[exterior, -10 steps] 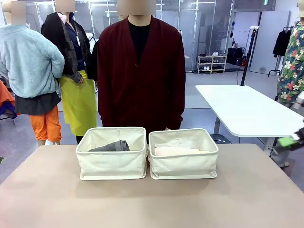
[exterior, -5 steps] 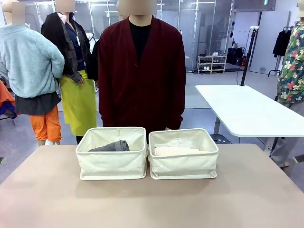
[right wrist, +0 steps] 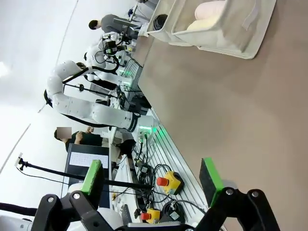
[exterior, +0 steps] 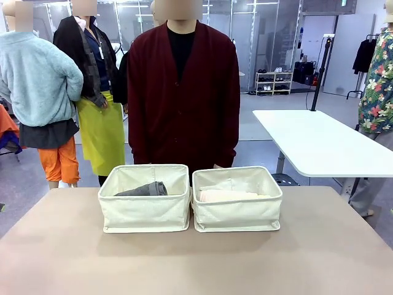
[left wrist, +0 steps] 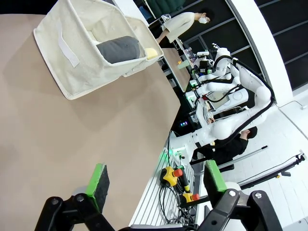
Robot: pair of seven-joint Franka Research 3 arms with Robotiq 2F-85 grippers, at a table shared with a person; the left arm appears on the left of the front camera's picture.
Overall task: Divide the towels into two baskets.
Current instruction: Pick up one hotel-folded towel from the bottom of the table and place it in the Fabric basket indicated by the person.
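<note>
A: Towels where?
B: Dark grey towel lies in the left basket; a pale towel in the right basket; baskets touch side by side mid-table, just before the person in the red cardigan; can't tell if more rolls sit deeper in.
A: Handling?
B: Judging by looks: soft terry, light, squashy, not fragile; best to pinch across the roll's middle so it doesn't unroll or sag; canvas walls are floppy, may snag.
A: Claws?
B: Left gripper has jaws spread wide, nothing between the green pads, hanging over the table edge, apart from the baskets; right gripper likewise wide, empty, touching nothing.
</note>
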